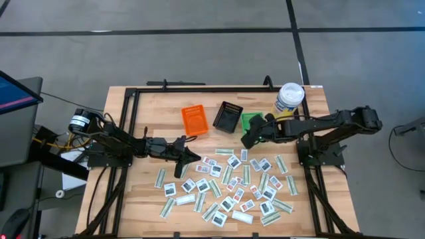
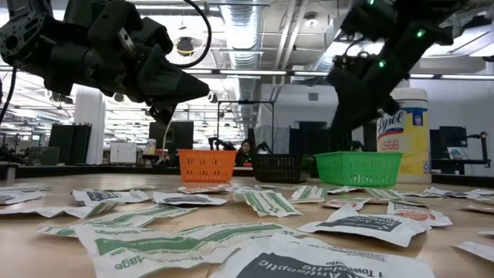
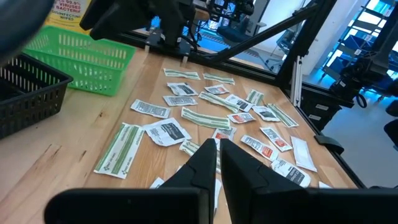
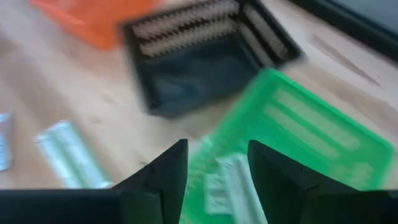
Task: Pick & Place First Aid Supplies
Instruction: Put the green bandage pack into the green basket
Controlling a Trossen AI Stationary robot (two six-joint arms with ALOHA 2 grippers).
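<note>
**Right gripper open over the green bin, a green-striped packet below its fingers**

The right gripper [image 4: 217, 171] hangs over the near-left part of the green bin [image 1: 251, 121], which sits on the far half of the wooden table [image 1: 146, 199], right of the black bin [image 1: 228, 117] and the orange bin [image 1: 194, 119]. Its jaws stand apart with nothing between them. In the right wrist view a pale packet with green stripes [image 4: 227, 186] lies below the gap between the fingers, on the green mesh of the bin; the picture is too smeared to tell whether it rests flat on the bin floor.

The left gripper [image 1: 188, 157] is over the left-centre of the table, at the left edge of the spread of packets. Its jaws are closed, the two dark fingers [image 3: 205, 163] nearly touching, and no packet shows between them.

The first aid packets [image 1: 232, 186] lie scattered over the near middle of the table: squarish white ones with red, blue or dark print, and long narrow strips with green stripes. A few sit farther left, near the left gripper. In the low view they cover the near tabletop, some curled at the edges.

A yellow wipes canister with a white lid [image 1: 290, 98] stands at the far right, just beside the green bin.
</note>
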